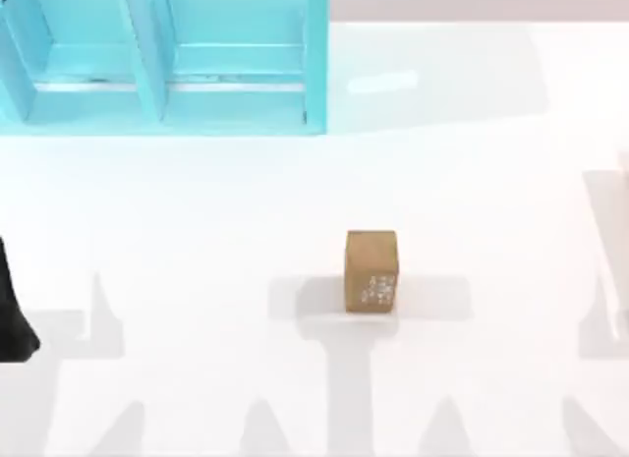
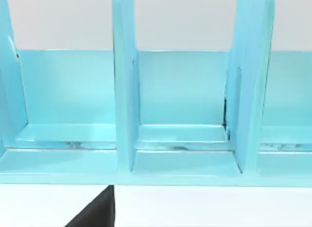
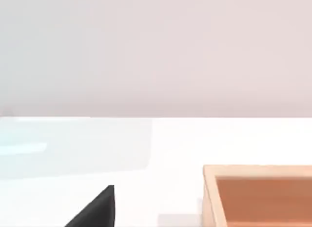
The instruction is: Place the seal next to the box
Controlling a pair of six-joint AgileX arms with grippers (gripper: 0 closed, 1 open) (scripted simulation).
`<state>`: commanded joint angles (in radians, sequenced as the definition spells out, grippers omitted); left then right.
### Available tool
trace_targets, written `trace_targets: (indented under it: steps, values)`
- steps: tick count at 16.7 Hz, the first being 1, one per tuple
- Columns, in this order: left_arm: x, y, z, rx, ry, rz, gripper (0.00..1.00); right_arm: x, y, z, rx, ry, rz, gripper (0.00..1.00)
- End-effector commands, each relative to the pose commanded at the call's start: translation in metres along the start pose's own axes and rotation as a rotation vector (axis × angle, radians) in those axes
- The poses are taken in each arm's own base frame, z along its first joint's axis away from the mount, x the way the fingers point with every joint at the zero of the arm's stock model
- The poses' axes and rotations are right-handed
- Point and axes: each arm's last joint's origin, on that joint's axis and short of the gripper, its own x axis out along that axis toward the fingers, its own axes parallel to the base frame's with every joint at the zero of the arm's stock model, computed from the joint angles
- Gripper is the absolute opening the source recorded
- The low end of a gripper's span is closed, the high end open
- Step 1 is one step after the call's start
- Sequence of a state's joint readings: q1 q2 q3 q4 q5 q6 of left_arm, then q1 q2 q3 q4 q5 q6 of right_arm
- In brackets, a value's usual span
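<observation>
Tan-brown seal (image 1: 371,270): one | orange box (image 3: 258,195): one | turquoise shelf (image 1: 162,59): one

You've got one seal (image 1: 371,271), a single tan-brown block with one whitish speckled face, on one white tabletop (image 1: 197,231). One turquoise rack (image 1: 162,59) at the far left; you can count two compartments of it from the top view, and the left wrist view shows two upright dividers (image 2: 124,85) with one full bay between them plus parts of two more. One orange-tan open box (image 3: 258,195) in the right wrist view. One dark arm piece (image 1: 15,314) at the left edge.
</observation>
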<state>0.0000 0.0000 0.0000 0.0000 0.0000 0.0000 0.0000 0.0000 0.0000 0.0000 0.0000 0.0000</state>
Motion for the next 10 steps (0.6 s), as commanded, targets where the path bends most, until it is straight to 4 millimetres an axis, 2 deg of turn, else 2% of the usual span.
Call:
trace_targets:
  steps: [5,10]
  values:
    - [0.0,0.0,0.0,0.0,0.0,0.0,1.0,0.001,0.004,0.008,0.016,0.038,0.045,1.0]
    - [0.0,0.0,0.0,0.0,0.0,0.0,1.0,0.009,0.018,0.049,0.092,0.224,0.188,1.0]
